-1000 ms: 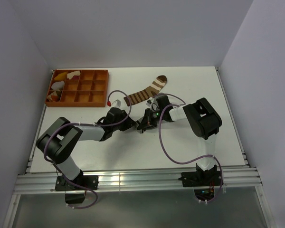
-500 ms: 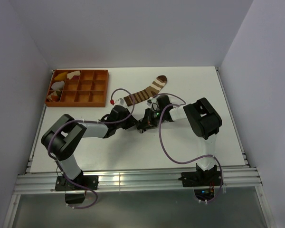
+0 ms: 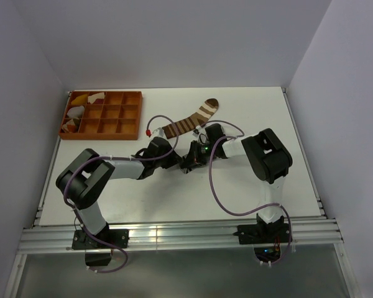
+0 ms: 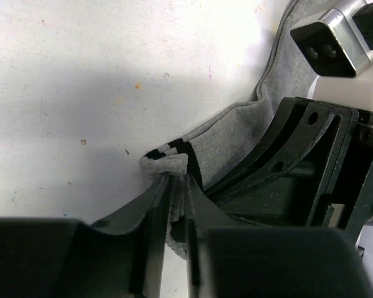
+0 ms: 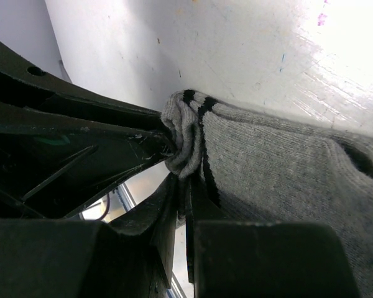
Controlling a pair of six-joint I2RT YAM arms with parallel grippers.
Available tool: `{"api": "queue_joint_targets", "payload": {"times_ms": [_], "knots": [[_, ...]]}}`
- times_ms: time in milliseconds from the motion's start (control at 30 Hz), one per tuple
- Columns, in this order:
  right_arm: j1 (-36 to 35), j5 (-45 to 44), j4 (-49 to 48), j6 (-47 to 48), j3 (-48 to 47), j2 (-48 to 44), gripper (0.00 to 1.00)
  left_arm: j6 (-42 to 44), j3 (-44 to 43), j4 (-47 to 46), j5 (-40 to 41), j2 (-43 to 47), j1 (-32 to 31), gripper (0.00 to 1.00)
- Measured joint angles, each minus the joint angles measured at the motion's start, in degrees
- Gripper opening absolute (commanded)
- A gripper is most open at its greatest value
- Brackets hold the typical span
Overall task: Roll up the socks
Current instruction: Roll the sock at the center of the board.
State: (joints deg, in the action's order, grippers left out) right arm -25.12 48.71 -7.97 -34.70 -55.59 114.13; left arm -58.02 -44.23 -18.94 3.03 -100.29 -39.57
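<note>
Orange tray holds yellow-white cloths; left fingers are part open around grey sock's edge and right fingers pinch grey sock.

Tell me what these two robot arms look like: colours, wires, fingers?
Both the left arm and right arm have white tubular links and bulky black joints. A thin purple cable loops loosely along each. A small green light glows by the right wrist. Each ends in two flat black fingers.
</note>
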Motion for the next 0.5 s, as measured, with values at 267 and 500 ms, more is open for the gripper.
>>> {"api": "queue_joint_targets", "payload": {"times_ms": [267, 500], "knots": [[0.0, 0.0, 1.3, 2.5, -0.5, 0.0, 0.06, 2.4, -2.9, 6.0, 1.3, 1.0, -0.3, 0.38], [0.0, 0.0, 1.9, 3.7, -0.8, 0.0, 0.06, 4.8, -4.8, 11.3, 2.7, 1.1, -0.4, 0.36]]}}
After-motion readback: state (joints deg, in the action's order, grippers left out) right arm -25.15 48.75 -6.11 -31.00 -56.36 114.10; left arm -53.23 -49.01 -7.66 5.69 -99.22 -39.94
